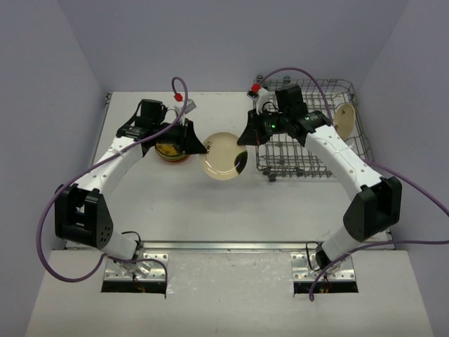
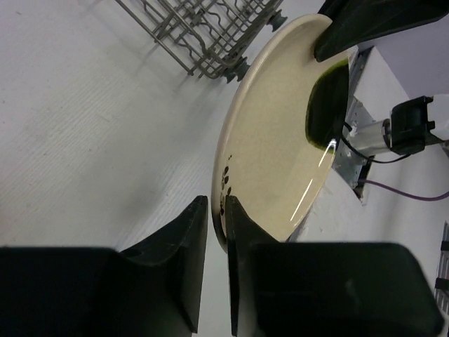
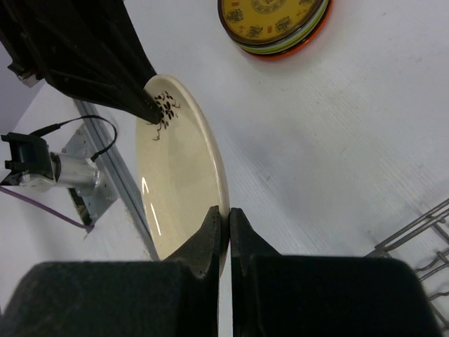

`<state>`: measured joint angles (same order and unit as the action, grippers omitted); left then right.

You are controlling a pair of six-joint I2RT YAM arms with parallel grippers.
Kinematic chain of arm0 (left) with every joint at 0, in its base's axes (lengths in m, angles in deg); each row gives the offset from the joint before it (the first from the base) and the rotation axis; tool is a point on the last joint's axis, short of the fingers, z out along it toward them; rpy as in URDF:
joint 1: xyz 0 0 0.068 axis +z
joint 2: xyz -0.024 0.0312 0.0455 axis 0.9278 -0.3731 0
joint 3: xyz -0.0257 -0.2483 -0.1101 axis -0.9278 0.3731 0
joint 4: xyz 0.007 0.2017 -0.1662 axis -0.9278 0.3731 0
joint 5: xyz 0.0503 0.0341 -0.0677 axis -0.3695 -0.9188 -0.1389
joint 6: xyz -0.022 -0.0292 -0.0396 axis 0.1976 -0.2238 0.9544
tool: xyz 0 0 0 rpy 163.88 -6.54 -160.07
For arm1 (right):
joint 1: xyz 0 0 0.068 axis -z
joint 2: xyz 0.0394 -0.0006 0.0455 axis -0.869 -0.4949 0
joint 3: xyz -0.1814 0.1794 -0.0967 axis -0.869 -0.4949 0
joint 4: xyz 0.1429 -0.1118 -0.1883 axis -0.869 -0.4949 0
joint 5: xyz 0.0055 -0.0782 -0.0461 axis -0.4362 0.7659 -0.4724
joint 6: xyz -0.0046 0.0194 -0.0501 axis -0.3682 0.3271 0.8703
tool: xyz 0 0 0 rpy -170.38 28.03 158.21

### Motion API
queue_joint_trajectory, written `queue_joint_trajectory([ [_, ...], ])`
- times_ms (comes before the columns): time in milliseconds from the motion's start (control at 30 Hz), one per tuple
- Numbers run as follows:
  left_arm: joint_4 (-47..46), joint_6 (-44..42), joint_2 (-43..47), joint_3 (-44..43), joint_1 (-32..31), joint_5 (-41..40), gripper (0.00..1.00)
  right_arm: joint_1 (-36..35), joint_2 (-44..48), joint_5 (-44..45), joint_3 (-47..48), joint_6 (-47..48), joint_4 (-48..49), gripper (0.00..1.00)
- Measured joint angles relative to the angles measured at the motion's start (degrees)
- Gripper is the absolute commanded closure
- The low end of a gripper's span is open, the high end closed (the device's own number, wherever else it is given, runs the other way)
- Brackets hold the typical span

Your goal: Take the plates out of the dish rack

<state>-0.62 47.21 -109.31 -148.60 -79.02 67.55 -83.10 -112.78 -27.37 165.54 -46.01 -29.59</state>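
I see a round cream plate (image 1: 223, 158) with my left gripper (image 1: 202, 149) at its left edge and my right gripper (image 1: 243, 142) at its right edge. A small stack of coloured plates (image 1: 172, 150) sits just left of it. The grey wire dish rack (image 1: 309, 144), on the right, has one tan plate (image 1: 344, 119) standing in it.

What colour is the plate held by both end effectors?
Cream plate, dark specks near rim; right wrist view.
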Motion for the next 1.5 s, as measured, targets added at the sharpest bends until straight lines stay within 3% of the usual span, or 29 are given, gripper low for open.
queue_joint_trajectory([
  [67, 0.0, -0.1, 0.0, 0.0, 0.0, 0.0, 1.0, -0.1, -0.8, 1.0, 1.5, 0.2, -0.8, 0.66],
  [200, 0.5, -0.1, -0.6, 0.0, 0.4, -2.9, 1.0, -0.2, -3.1, 4.4, 4.8, 0.3, -2.5, 0.12],
  [267, 1.0, 0.7, -1.7, -0.5, 2.3, -3.7, 1.0, 0.0, -3.2, 7.0, 4.9, 0.4, -3.0, 0.07],
  [400, 2.0, 3.9, -6.4, -4.2, 11.0, -5.3, 1.0, 2.1, -2.9, 10.9, 4.8, 0.6, -4.0, 0.04],
  [567, 2.9, 6.8, -15.6, -12.3, 23.6, -13.4, 1.0, 10.1, -1.8, 12.4, 3.2, -0.1, -4.2, 0.04],
  [733, 4.8, 8.0, -21.6, -16.1, 26.8, -20.3, 0.96, 17.2, -0.9, 14.0, 1.8, -0.4, -5.2, 0.02],
  [800, 5.4, 8.0, -22.9, -16.2, 26.4, -21.6, 0.9, 18.4, -0.7, 14.3, 1.8, -0.3, -5.6, 0.01],
  [933, 6.4, 8.4, -24.4, -16.2, 26.0, -22.6, 0.66, 20.1, -0.2, 14.5, 1.8, -0.1, -6.7, 0.01],
  [1067, 6.4, 8.7, -25.0, -16.2, 25.9, -22.7, 0.28, 22.3, 0.1, 15.4, 2.1, 0.3, -7.9, 0.01],
  [1200, 6.4, 8.4, -25.0, -16.2, 25.9, -22.4, 0.13, 25.3, 0.2, 16.2, 3.4, 0.9, -8.9, 0.01],
  [1400, 7.7, 5.1, -22.3, -16.2, 24.6, -26.9, 0.06, 27.8, -0.3, 24.1, 7.9, 3.7, -10.3, 0.02],
  [1500, 6.7, 2.6, -16.9, -14.9, 22.2, -32.6, 0.05, 28.6, -2.1, 29.6, 12.2, 5.7, -10.9, 0.14],
])
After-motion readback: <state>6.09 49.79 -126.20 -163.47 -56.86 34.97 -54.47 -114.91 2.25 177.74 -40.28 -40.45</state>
